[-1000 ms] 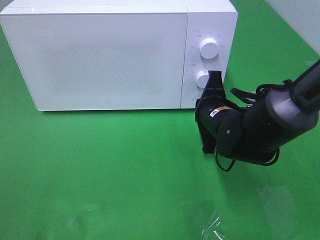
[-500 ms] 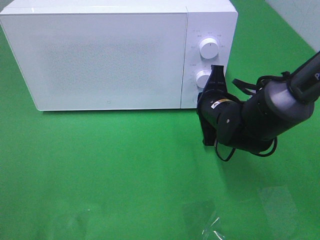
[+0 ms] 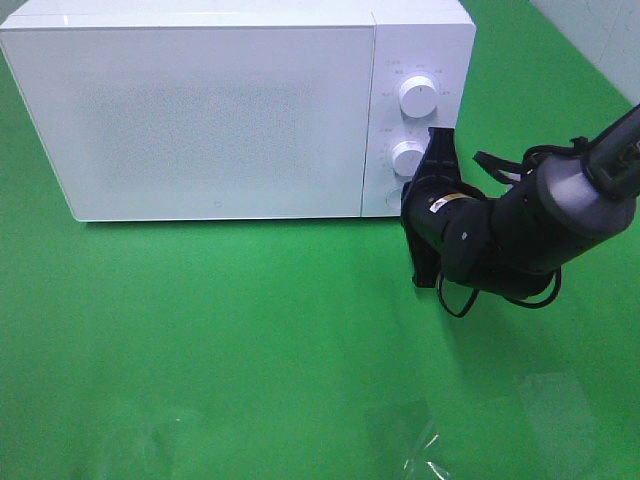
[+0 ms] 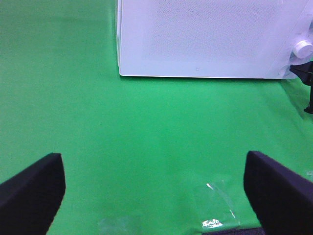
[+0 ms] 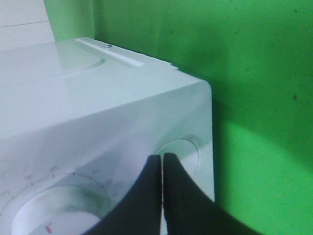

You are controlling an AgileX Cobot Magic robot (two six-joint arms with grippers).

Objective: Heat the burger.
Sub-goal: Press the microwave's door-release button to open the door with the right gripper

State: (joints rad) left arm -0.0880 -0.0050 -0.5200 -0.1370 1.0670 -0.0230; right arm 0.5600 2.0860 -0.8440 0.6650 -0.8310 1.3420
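The burger is out of view. A white microwave (image 3: 220,110) stands at the back of the green mat with its door closed, and it also shows in the left wrist view (image 4: 210,39). My right gripper (image 3: 408,190) is shut with nothing in it. Its tips (image 5: 161,157) are at the lower right corner of the control panel, right by the round button (image 5: 182,151) below the lower knob (image 3: 405,157). My left gripper (image 4: 155,196) stands wide open and empty, high over the mat in front of the microwave; it does not show in the exterior view.
An upper knob (image 3: 416,94) sits above the lower one on the panel. A crumpled scrap of clear film (image 3: 425,455) lies on the mat near the front edge. The right arm's dark body (image 3: 520,235) hangs right of the microwave.
The right arm has shifted slightly right and toward the control panel, with its gripper still shut. The microwave has not moved.
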